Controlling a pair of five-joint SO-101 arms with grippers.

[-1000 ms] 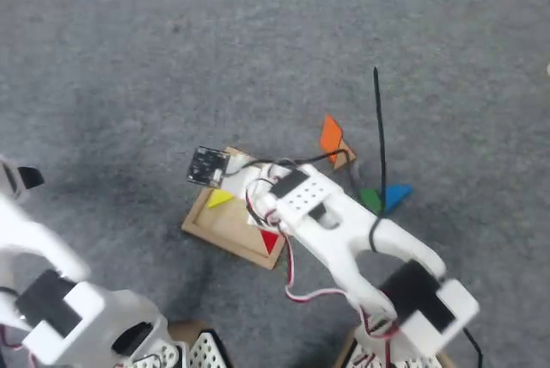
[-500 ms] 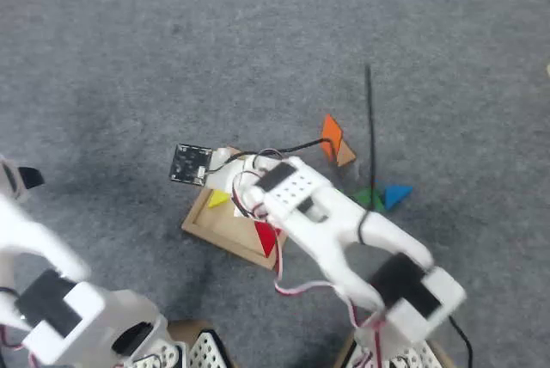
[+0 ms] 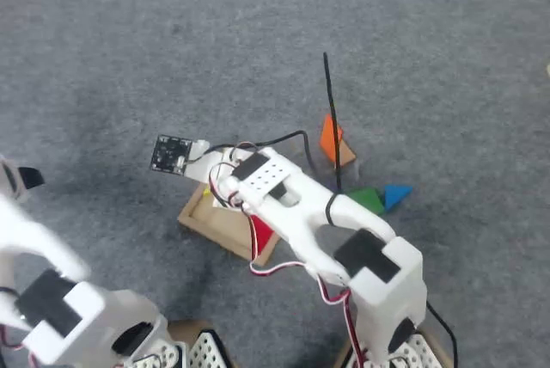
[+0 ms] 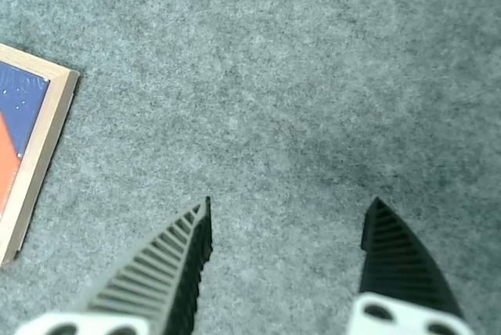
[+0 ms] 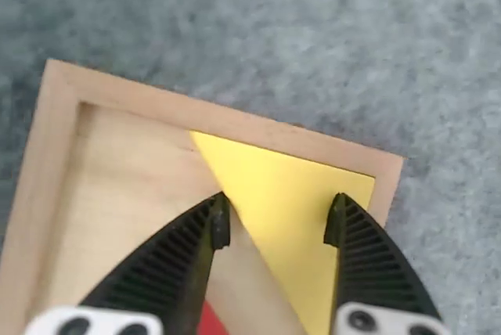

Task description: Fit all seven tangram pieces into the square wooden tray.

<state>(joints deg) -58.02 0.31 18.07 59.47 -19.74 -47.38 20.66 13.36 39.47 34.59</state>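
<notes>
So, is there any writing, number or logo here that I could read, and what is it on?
No text can be read anywhere.
The small black board on an arm has tiny pale specks, too small to read.
The tray, yellow piece, orange piece and blue piece are plain, with no marks.

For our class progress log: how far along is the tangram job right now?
Done: the yellow piece lies in a corner of the tray, with a red piece also inside. In hand: the right pincer stands open over the yellow piece. Left: the orange piece, green piece and blue piece lie on the carpet outside the tray.
</notes>
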